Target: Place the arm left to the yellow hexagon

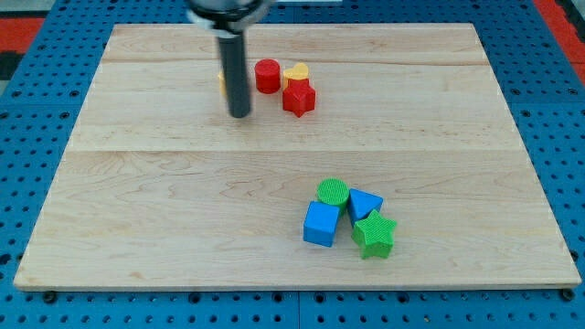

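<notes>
tip (239,115) on counter (164,210), just below a yellow block (222,82) mostly hidden behind rod | red cylinder (267,76) to its right | fingers: none, rod only

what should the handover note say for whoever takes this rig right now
My tip is down on the wooden board, near the view's top, left of centre.
The yellow hexagon is almost wholly hidden behind the rod; only a yellow sliver shows at the rod's left edge. Its shape cannot be confirmed.
To the rod's right: red cylinder, yellow heart, red star, bunched together.
Lower right cluster: green cylinder, blue cube, blue triangle, green star.
Done: tip is close to the hexagon.
Left: the tip seems to sit in front of it, not to its left; that likely still needs doing.
</notes>
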Controlling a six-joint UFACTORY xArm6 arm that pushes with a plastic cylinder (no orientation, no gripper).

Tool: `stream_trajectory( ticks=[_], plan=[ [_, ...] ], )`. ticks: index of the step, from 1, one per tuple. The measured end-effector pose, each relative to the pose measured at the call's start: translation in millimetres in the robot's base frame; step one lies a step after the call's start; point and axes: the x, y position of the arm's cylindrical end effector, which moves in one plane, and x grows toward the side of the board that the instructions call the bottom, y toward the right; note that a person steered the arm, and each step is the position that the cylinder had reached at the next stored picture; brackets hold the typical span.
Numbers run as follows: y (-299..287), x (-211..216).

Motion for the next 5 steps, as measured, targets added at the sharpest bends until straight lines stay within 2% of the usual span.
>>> stream_trajectory(
  ticks=[1,4,5],
  plan=[
    [-31.3,-8.6],
    [-26.8,-78.3],
    [-51.3,-78.2]
  ],
)
